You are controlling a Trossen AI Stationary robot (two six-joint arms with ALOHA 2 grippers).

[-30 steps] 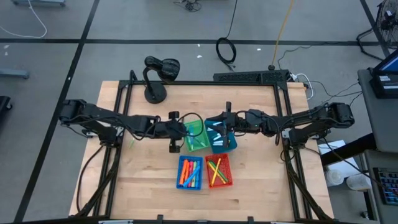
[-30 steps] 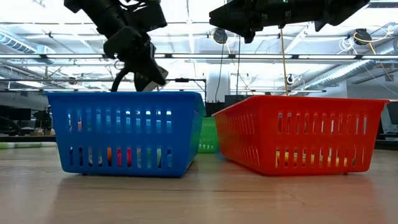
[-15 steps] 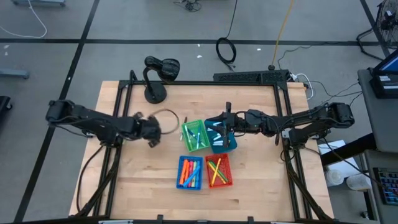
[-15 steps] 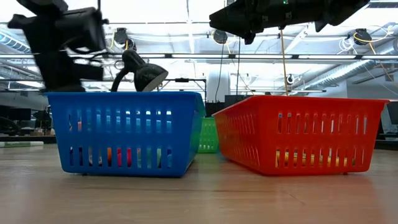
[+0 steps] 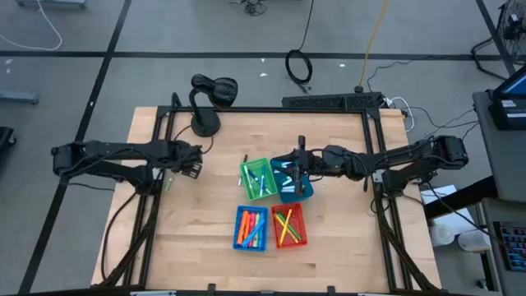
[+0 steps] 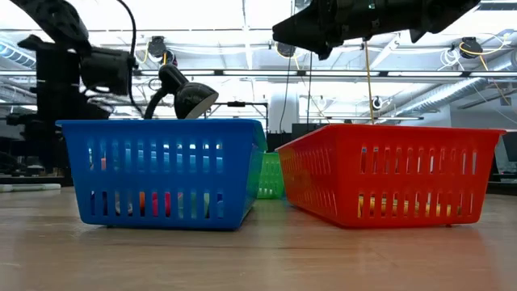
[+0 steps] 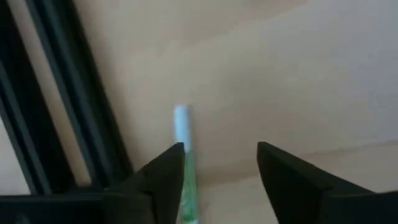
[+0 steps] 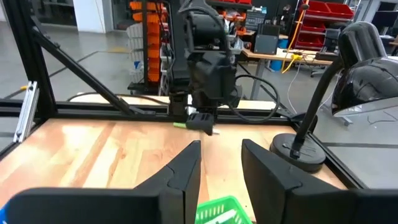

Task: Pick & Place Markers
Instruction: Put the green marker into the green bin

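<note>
No readable text in any view

The small square plastic bins, the markers inside them, the dark arms, the black desk lamp and the pale wooden surface show no legible label, brand, number or sign; background shelving is too small to read.

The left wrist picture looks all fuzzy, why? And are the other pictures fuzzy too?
In the left wrist view the green and white marker and the table are soft and smeared, sitting very close to the lens between the left gripper fingers. The right wrist view is sharper, though its own fingers are soft. The low view is crisp on the blue bin, with bright glare from the ceiling lights.
</note>
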